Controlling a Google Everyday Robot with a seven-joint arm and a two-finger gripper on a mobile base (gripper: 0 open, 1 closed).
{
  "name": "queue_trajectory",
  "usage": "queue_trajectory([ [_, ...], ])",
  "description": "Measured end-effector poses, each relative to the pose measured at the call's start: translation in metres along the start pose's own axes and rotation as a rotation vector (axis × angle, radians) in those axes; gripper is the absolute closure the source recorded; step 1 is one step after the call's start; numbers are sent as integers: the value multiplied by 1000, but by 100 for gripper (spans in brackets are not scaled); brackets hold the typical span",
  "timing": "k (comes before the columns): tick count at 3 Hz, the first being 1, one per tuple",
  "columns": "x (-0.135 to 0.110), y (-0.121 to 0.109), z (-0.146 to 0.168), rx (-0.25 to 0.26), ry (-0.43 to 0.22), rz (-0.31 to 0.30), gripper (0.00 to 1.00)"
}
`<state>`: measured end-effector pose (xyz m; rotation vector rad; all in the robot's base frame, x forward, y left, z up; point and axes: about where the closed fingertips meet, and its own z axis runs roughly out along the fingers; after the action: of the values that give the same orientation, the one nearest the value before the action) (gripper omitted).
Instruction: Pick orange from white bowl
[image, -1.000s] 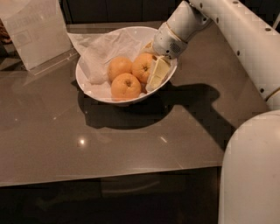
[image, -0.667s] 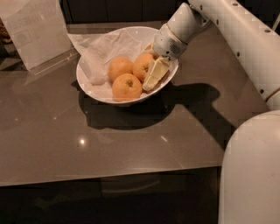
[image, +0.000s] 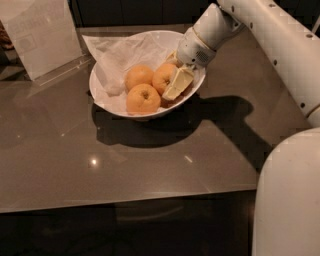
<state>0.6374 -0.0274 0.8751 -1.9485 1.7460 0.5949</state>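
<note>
The white bowl (image: 111, 102) stands on the grey table, lined with crumpled white paper (image: 120, 52). Three oranges lie in it. The front orange (image: 142, 99) is the largest and shows a dark stem dimple. A paler one (image: 138, 76) lies behind it on the left, and a third (image: 161, 79) on the right. My gripper (image: 171, 76) reaches down into the bowl from the right and is closing around the right orange. One cream finger (image: 178, 84) lies against that orange's front right side. The other finger is mostly hidden behind it.
A clear plastic sign stand (image: 40, 35) stands at the back left of the table (image: 100, 165). My white arm (image: 270, 35) crosses the back right, and the robot's white body (image: 290, 200) fills the lower right corner. The table's front edge runs below.
The gripper has sunk slightly lower into the bowl around the right orange. The oranges and the bowl have moved slightly.
</note>
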Motion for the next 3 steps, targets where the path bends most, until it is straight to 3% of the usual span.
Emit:
queue_trajectory([
  [1,-12,7,-12,35,-35,-15,97],
  [3,-54,40,-59,155,-123,-94,100],
])
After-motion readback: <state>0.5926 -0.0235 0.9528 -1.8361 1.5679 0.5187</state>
